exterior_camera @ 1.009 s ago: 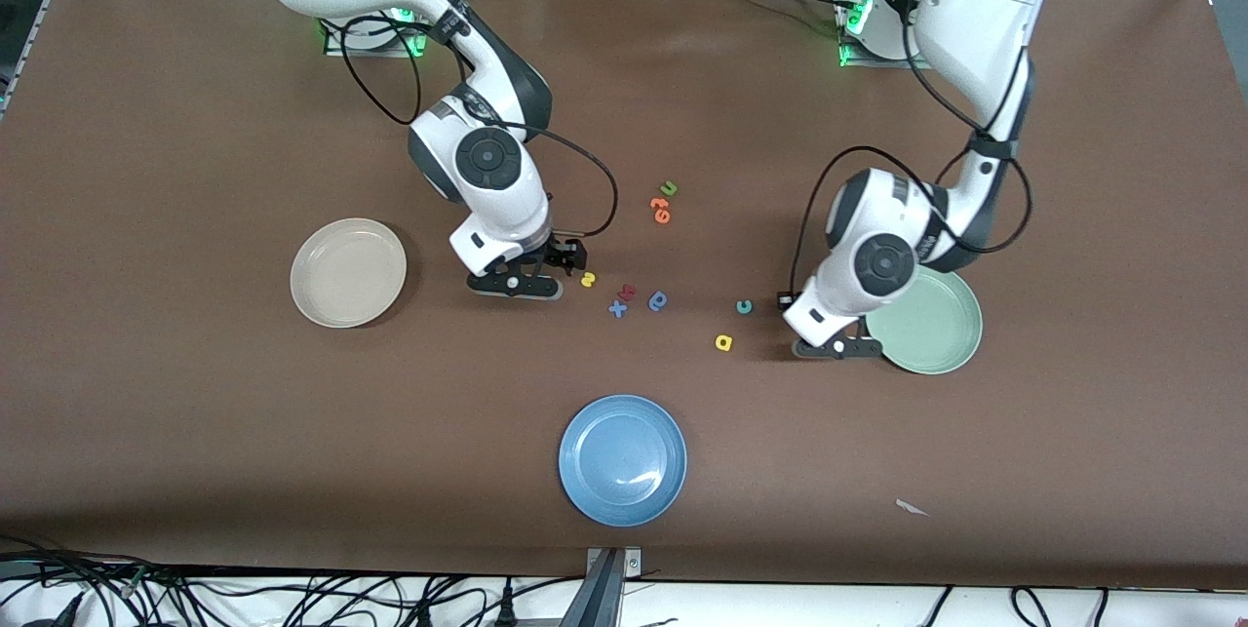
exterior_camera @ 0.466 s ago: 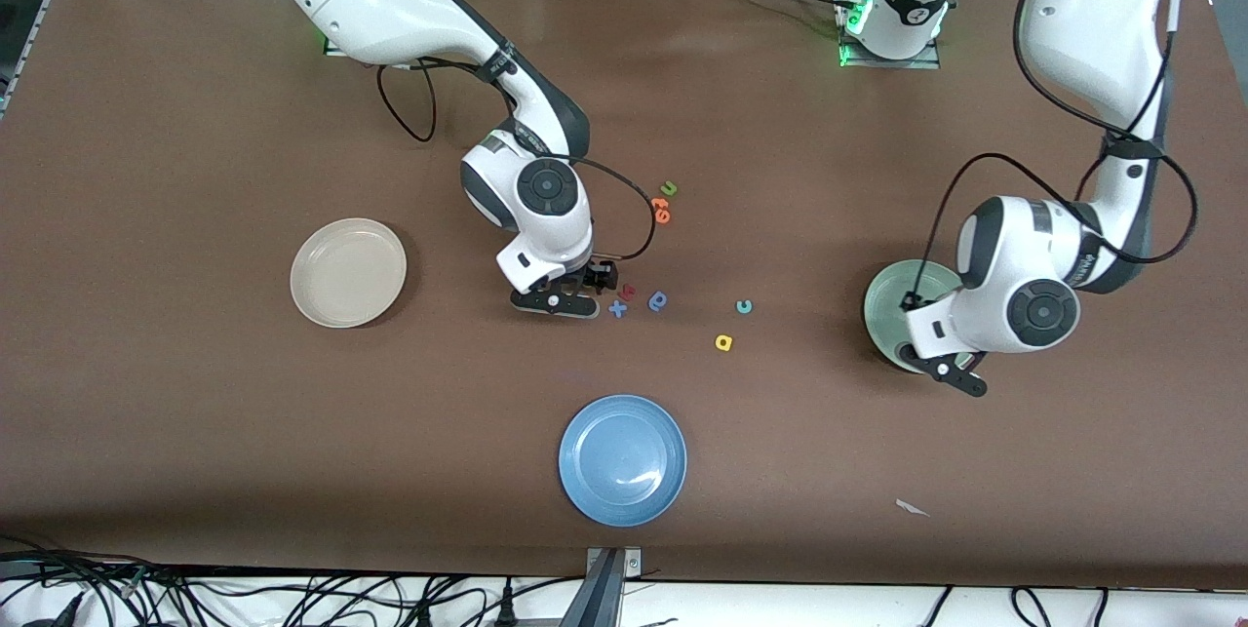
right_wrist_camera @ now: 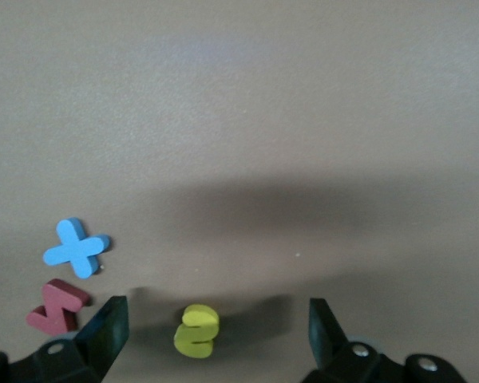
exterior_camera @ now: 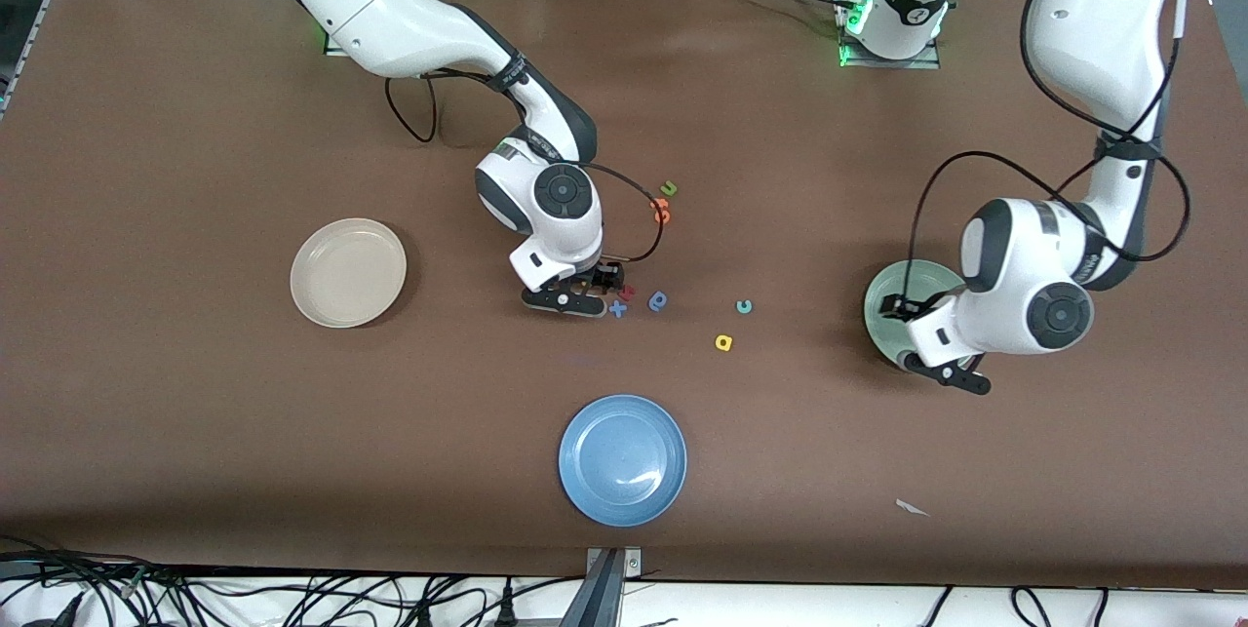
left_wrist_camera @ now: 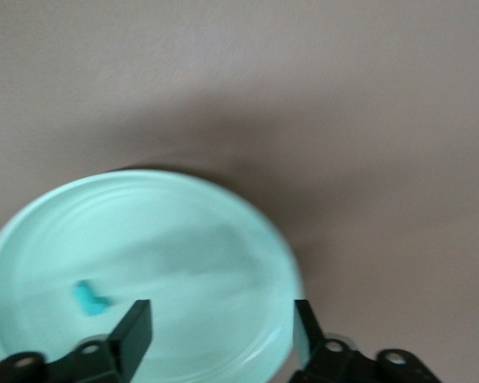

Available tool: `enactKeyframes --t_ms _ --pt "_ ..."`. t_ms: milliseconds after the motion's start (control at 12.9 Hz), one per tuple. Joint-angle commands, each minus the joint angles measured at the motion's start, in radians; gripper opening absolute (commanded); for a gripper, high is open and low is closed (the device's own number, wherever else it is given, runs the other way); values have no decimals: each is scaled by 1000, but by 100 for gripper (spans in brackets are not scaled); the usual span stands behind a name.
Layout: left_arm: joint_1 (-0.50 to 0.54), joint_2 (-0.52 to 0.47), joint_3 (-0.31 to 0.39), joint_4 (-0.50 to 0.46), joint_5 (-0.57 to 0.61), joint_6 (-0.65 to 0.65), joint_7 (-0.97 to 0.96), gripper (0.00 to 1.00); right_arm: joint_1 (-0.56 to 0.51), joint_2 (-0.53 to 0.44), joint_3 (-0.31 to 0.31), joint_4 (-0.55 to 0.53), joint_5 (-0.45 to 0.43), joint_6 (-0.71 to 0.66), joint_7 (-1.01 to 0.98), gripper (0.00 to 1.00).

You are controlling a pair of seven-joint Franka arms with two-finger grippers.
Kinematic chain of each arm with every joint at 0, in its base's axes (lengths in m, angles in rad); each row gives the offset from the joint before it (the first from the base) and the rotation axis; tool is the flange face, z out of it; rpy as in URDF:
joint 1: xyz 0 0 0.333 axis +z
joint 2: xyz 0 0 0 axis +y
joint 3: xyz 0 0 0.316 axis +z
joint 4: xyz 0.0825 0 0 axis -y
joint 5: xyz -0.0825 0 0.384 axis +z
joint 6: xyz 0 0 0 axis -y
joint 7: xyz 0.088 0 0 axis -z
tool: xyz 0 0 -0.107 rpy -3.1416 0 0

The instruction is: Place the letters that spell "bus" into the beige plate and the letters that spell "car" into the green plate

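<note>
We see the left gripper (left_wrist_camera: 219,335) over the green plate (exterior_camera: 882,330), fingers apart and empty; a teal letter (left_wrist_camera: 89,299) lies in that plate. The right gripper (right_wrist_camera: 215,335) hangs low over a yellow letter (right_wrist_camera: 196,329), fingers spread either side of it. The beige plate (exterior_camera: 348,272) sits toward the right arm's end.
</note>
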Motion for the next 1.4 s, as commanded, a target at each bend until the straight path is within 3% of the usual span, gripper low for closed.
enactKeyframes --t_ms 0,233,621,1009,1086,1319 --pt "-111 35 7 9 -77 103 -241 100 15 38 -5 33 -29 17 31 100" --pt "-210 70 7 9 -78 212 -494 100 14 38 -5 32 -40 17 31 95" --pt "-309 107 10 3 -69 284 -700 100 7 38 -5 30 -42 17 30 49" --pt "-356 110 12 -26 -29 284 -707 76 6 35 -5 29 -42 17 30 6" --pt "-356 110 12 -27 -5 283 -711 69 6 35 -5 29 -42 17 30 1" --pt "-356 110 12 -27 5 278 -710 52 6 33 -5 29 -43 15 28 0"
